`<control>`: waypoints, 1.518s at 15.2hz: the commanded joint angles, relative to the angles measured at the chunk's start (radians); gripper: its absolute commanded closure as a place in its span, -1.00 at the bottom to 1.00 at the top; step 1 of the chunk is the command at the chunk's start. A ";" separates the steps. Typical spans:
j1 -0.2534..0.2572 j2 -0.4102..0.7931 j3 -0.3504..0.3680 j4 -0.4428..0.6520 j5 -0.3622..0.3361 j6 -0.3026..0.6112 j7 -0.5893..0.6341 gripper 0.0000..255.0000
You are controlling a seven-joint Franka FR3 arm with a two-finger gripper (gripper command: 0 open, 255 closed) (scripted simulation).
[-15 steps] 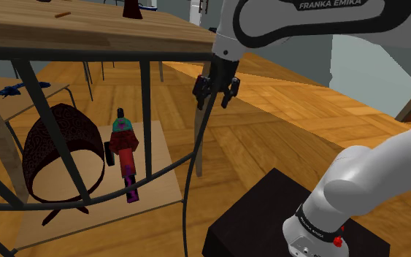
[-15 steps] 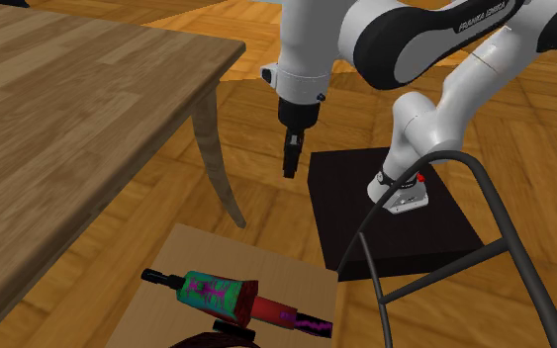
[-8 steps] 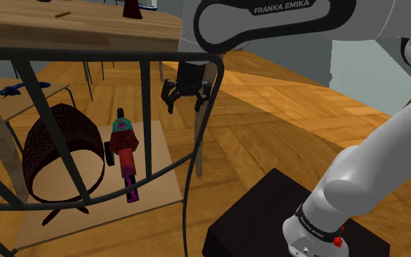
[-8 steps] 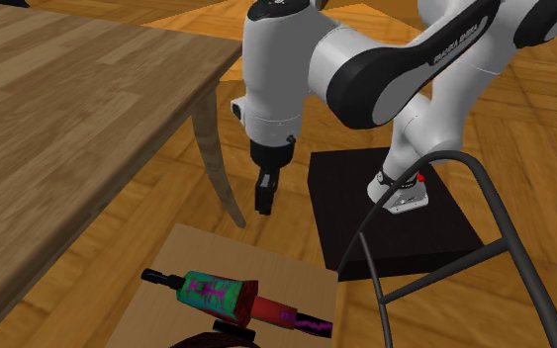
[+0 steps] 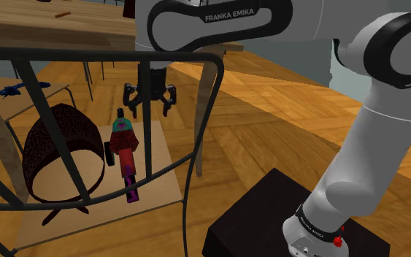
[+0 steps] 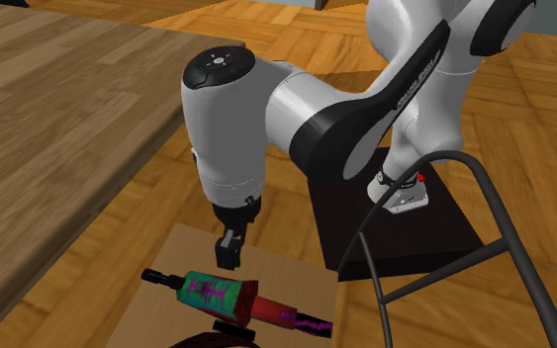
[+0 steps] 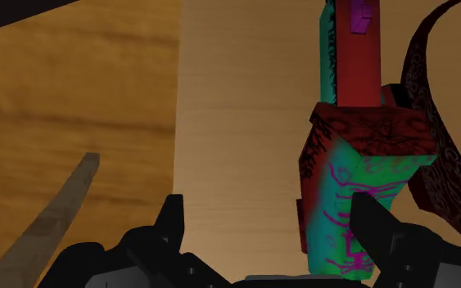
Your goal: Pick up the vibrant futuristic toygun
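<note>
The gripper [image 5: 150, 101] hangs with its two black fingers [image 7: 171, 222] spread apart, gripping nothing. Just beneath it lies the toygun [image 7: 347, 196], teal and red with magenta markings, flat on a pale wooden board [image 7: 237, 106]. Its teal body sits off-centre, close to one finger, and the red part stretches away from the gripper. Just beside the gun, on its far side, curves a dark red patterned dome [image 5: 50, 142]. On the gripper's other side a table leg [image 7: 56, 217] slants over the wooden floor [image 6: 266, 30], under the table [image 6: 58, 119].
</note>
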 commanded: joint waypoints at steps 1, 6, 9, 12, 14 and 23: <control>0.027 0.092 0.009 0.100 -0.047 -0.023 0.054 -1.00; 0.132 0.333 0.001 0.388 -0.154 -0.103 0.157 -1.00; 0.130 0.334 -0.003 0.350 -0.154 -0.063 0.158 -1.00; 0.127 0.338 -0.005 0.314 -0.157 -0.025 0.161 -1.00; 0.126 0.340 -0.006 0.297 -0.159 -0.005 0.162 -1.00; 0.126 0.340 -0.006 0.297 -0.159 -0.005 0.162 1.00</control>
